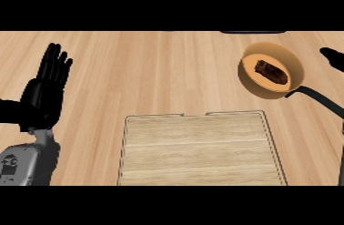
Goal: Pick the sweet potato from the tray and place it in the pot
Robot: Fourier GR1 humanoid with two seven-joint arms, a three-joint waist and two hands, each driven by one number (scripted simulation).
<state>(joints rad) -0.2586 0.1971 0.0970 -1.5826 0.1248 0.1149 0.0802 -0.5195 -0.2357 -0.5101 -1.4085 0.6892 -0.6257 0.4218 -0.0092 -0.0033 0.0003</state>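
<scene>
A: Wooden counter [168, 69], light planks, steep look down. Starting at the left edge: left hand [42, 89], black, fingers straight and up, slightly spread, resting. Holds nothing. Grey forearm below it at the lower left.

B: Middle?

A: Tray [201, 174], pale wood with a thin rim, lower centre. Nothing lies on it.

B: So where's the sweet potato?

A: Sweet potato [271, 72], dark brown lump, sits inside the pot [252, 83]. Pot is orange-tan, upper right of the tray and apart from it, black handle running down toward the right edge.

B: Right hand?

A: Right hand [332, 58], only a black sliver at the right edge, just beside the pot's rim, not touching the sweet potato as far as I can see. Can't tell whether it's spread or curled, too little shows.

B: Progress call?

A: I'd judge the placing done: thing is off the tray and in the pot, nothing pinches it. What's left looks like just bringing the right hand clear. A dark strip also shows at the top edge above the pot, can't tell what it is.

B: Risks?

A: Handle lies near the right arm's path; a bump could shift the pot.
</scene>
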